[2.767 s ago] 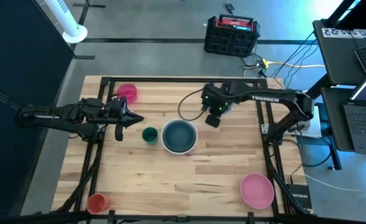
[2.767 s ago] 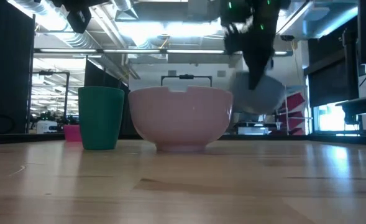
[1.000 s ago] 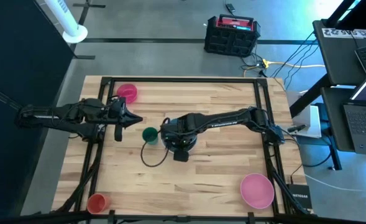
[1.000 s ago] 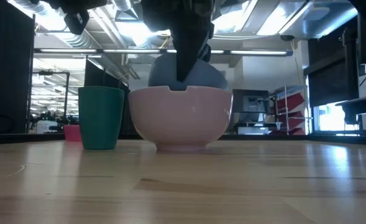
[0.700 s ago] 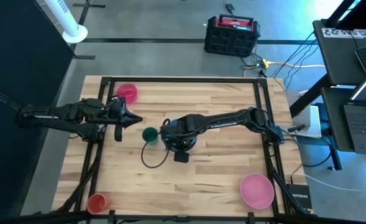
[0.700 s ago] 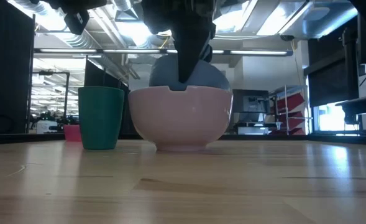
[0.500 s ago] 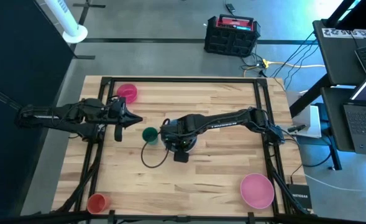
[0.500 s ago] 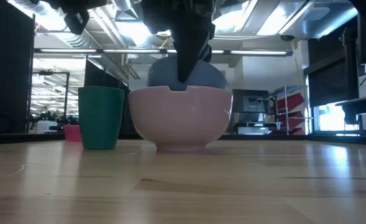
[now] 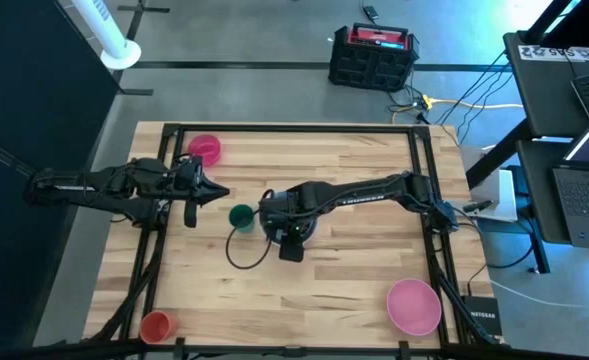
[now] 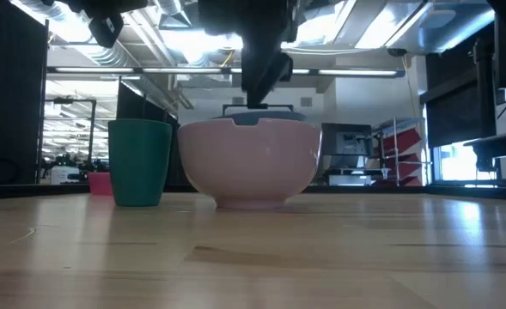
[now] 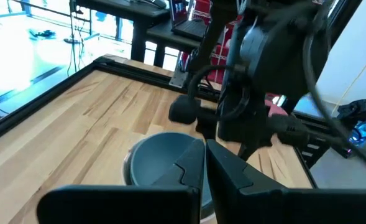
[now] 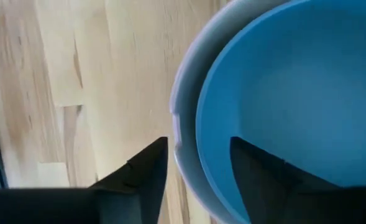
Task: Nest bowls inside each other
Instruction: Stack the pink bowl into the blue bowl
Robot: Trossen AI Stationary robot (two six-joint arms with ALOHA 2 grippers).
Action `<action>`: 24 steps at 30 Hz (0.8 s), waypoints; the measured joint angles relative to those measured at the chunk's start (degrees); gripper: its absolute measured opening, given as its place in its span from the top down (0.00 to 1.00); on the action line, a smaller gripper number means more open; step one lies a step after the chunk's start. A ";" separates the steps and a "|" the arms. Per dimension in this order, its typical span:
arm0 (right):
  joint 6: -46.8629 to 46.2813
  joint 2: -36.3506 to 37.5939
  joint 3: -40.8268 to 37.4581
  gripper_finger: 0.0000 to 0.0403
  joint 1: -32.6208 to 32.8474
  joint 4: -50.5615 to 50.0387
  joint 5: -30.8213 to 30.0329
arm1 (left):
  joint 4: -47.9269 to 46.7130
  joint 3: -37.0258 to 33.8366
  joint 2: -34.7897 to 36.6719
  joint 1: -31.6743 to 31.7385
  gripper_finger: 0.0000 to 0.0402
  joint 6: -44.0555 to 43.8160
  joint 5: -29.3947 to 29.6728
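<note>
Right hand [image 12: 196, 146] above the middle of the table [image 9: 354, 280], fingers partly open and still opening and gripping nothing, one finger outside the rims and the other over the inside. Grey-blue bowl [image 12: 294, 93] down inside the pale outer bowl [image 10: 248, 163], only a sliver of its rim showing above the outer rim in the low view. Looks like the release of this bowl, with the withdrawal to come.

To do it well: lift straight up, with the fingers wide until clear of both rims, so neither finger catches an edge and tips or drags the bowls. No sideways swing while low; green cup [image 9: 240, 216] just beside the bowls and easy to knock. Check for a level seat before moving off.

Left hand [image 9: 214, 190] closed and empty, waiting at the left of the table, near the cup. Still loose, by the look of it: pink bowl [image 9: 414, 305] at the near right corner, small magenta bowl [image 9: 204, 150] at the far left, both well apart from the nested pair.
</note>
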State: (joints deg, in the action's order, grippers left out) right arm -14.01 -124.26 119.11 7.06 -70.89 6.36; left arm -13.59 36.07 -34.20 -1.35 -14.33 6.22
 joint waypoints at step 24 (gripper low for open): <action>-25.34 28.71 -20.91 0.58 16.78 -8.84 -14.37 | -1.52 0.00 1.62 -0.06 1.00 1.12 -0.02</action>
State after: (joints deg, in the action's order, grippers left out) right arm -39.35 -95.55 98.20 23.84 -79.73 -8.01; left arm -15.12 36.07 -32.59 -1.41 -13.21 6.20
